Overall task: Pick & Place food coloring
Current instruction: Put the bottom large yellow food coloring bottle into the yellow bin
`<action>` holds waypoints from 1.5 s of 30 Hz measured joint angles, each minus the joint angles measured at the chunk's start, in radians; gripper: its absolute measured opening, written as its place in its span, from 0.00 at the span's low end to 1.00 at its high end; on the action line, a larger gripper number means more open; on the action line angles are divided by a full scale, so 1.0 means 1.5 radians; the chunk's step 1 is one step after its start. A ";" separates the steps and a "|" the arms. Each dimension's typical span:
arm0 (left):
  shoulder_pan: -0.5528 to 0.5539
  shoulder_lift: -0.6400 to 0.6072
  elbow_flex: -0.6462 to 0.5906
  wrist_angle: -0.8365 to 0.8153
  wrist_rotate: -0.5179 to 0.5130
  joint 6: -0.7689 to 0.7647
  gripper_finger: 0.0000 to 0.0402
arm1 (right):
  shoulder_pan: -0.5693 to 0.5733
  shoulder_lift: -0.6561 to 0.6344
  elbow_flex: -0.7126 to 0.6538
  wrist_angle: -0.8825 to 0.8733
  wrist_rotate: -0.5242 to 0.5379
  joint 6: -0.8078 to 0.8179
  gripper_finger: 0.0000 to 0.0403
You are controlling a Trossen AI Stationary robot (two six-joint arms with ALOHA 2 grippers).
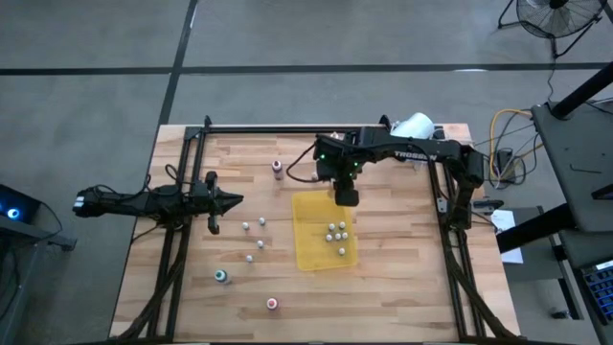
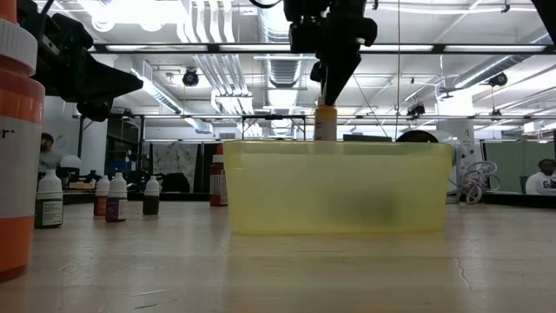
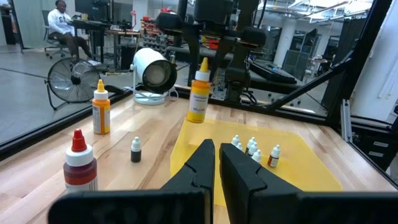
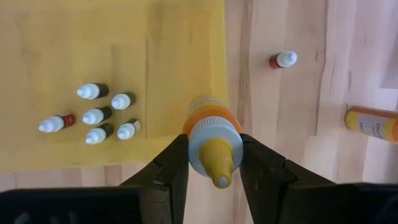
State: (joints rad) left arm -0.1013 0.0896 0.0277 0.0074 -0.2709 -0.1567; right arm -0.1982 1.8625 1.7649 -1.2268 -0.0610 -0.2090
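While the right gripper (image 4: 214, 163) holds a yellow bottle (image 4: 211, 140) by its neck, with its fingers partly closed around it, the bottle hangs over the edge of the yellow tray (image 1: 311, 235). It looks like the placing step. Below the gripper and a little to one side, six small bottles (image 4: 98, 116) already stand in the tray. Next, the gripper likely needs to move over the tray, go down until the bottle stands on the tray floor, and then let go. The left gripper (image 3: 216, 165) waits shut and empty, off to the side of the tray, near some bottles on the table (image 1: 383, 287).
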 joint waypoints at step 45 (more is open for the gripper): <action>0.000 0.000 0.000 0.000 0.000 0.000 0.00 | 0.004 -0.001 -0.050 0.015 0.000 -0.033 0.27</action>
State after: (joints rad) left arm -0.1016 0.0895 0.0275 0.0074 -0.2710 -0.1568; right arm -0.1917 1.8606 1.6901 -1.2045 -0.0605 -0.2584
